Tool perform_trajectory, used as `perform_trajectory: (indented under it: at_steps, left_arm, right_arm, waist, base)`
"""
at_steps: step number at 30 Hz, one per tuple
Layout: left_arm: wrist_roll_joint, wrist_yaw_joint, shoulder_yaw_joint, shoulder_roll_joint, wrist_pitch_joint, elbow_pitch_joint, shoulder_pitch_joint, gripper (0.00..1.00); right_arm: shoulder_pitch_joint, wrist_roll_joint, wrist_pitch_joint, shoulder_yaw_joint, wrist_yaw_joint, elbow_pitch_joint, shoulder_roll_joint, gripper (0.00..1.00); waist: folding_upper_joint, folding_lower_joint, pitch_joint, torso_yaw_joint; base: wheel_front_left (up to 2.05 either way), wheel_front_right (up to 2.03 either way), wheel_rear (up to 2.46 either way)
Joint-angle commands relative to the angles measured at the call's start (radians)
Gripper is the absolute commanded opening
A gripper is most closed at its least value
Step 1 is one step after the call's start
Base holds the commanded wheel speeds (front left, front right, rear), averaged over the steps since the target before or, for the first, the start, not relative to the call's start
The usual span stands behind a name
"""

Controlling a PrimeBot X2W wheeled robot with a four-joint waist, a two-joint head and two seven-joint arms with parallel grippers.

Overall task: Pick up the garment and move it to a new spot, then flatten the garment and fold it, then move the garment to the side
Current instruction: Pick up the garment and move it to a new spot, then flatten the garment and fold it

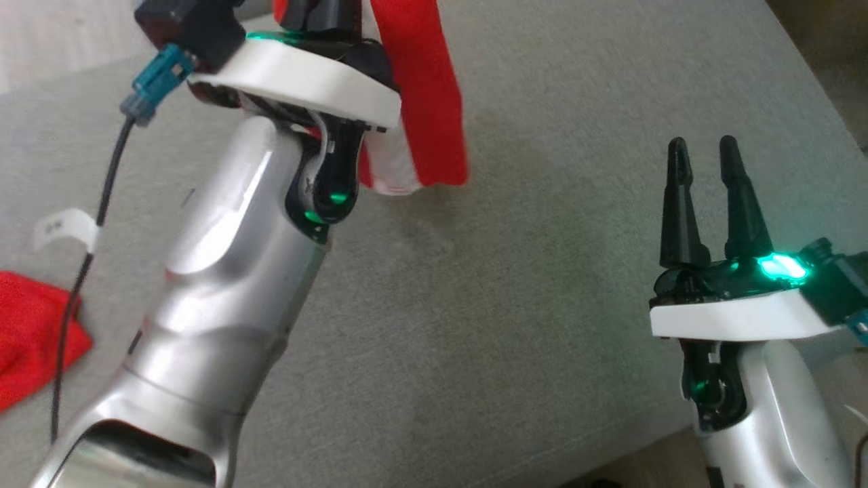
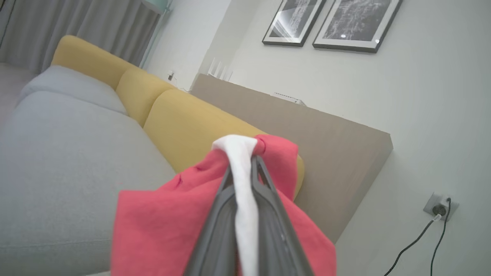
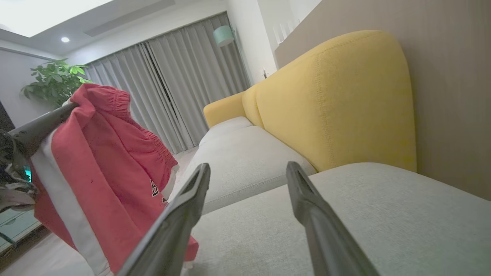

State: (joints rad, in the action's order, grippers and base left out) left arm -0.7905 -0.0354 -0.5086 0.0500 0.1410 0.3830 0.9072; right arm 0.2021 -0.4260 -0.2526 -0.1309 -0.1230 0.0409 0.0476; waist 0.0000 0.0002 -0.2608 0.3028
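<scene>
My left gripper [image 2: 243,164] pinches shorts [image 2: 153,230], hanging long-axis down; right gripper [image 1: 705,152] spread, empty, shorts at its ten o'clock.

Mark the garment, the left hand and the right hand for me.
garment [image 3: 103,161]: right wrist view, red fabric below the waistband.
left hand [image 2: 245,165]: left wrist view, midway between its fingertips.
right hand [image 1: 702,146]: head view, midway between its open fingertips.

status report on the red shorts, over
Left gripper shut on red fabric shorts with white stripe, hanging over grey sofa cushion. Right gripper open, empty. More red cloth lies on cushion's left side.
</scene>
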Motion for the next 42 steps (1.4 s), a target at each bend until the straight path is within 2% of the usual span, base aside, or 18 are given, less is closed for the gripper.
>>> perform_trajectory:
  at_steps: [1,2,3,7,12,15,16,20,24,30,33,38,42]
  left_arm:
    - [-0.016,-0.005,0.032,0.016,0.023,-0.019,0.016,0.00]
    - [-0.024,-0.008,0.029,0.012,0.035,-0.007,0.009,0.73]
    - [-0.025,-0.010,0.023,0.010,0.046,0.006,0.001,1.00]
    - [0.004,-0.019,0.032,0.029,0.091,0.056,-0.037,1.00]
    - [0.040,-0.011,0.079,0.110,0.115,0.073,-0.131,1.00]
    - [0.090,0.006,0.097,0.169,0.119,0.044,-0.210,1.00]
    - [0.090,0.006,0.097,0.169,0.119,0.044,-0.210,1.00]
    - [0.202,0.001,0.134,0.217,0.120,-0.049,-0.350,1.00]
    - [0.311,-0.014,0.161,0.206,0.120,-0.135,-0.510,1.00]
    - [0.402,-0.032,0.260,0.117,0.121,-0.251,-0.691,1.00]
    - [0.433,-0.012,0.300,0.077,0.121,-0.275,-0.729,1.00]
    - [0.475,0.034,0.329,0.046,0.121,-0.274,-0.722,1.00]
    - [0.495,0.058,0.349,0.029,0.121,-0.256,-0.708,1.00]
  right_arm:
    - [0.036,-0.010,-0.009,-0.015,-0.008,-0.040,0.003,1.00]
    - [0.035,-0.008,-0.009,-0.011,-0.008,-0.040,0.003,1.00]
    - [0.034,-0.004,-0.009,-0.009,-0.008,-0.039,0.003,1.00]
    - [0.030,0.014,-0.009,-0.003,-0.008,-0.035,0.003,1.00]
    - [0.015,0.035,-0.009,0.016,-0.008,-0.025,0.003,1.00]
    - [-0.004,0.052,-0.009,0.030,-0.008,-0.013,0.003,1.00]
    - [-0.004,0.052,-0.009,0.030,-0.008,-0.013,0.003,1.00]
    - [-0.034,0.072,-0.009,0.048,-0.008,0.003,0.003,1.00]
    - [-0.064,0.075,-0.009,0.061,-0.008,0.019,0.003,1.00]
    - [-0.095,0.083,-0.009,0.045,-0.008,0.035,0.003,1.00]
    - [-0.099,0.087,-0.009,0.038,-0.008,0.037,0.003,1.00]
    - [-0.092,0.106,-0.009,0.014,-0.008,0.042,0.003,1.00]
    - [-0.065,0.167,-0.009,-0.050,-0.008,0.122,0.003,1.00]
  waist:
    - [0.0000,-0.0002,-0.020,0.014]
    - [0.0000,-0.0002,-0.020,0.009]
    - [0.0000,-0.0002,-0.020,0.002]
    - [0.0000,-0.0002,-0.008,-0.045]
    - [0.0000,-0.0002,0.024,-0.129]
    - [0.0000,-0.0002,0.049,-0.184]
    - [0.0000,-0.0002,0.049,-0.184]
    - [0.0000,-0.0002,0.080,-0.249]
    - [0.0000,-0.0002,0.111,-0.291]
    - [0.0000,-0.0002,0.138,-0.309]
    - [0.0000,-0.0002,0.141,-0.312]
    - [0.0000,-0.0002,0.121,-0.333]
    - [0.0000,-0.0002,0.095,-0.360]
  base:
    - [0.00,0.00,0.00]
    - [0.00,0.00,0.00]
    - [0.00,0.00,0.00]
    - [0.00,0.00,0.00]
    - [0.00,0.00,0.00]
    - [0.00,0.00,0.00]
    - [0.00,0.00,0.00]
    - [0.00,0.00,0.00]
    - [0.00,0.00,0.00]
    - [0.00,0.00,0.00]
    - [0.00,0.00,0.00]
    - [0.00,0.00,0.00]
    - [0.00,0.00,0.00]
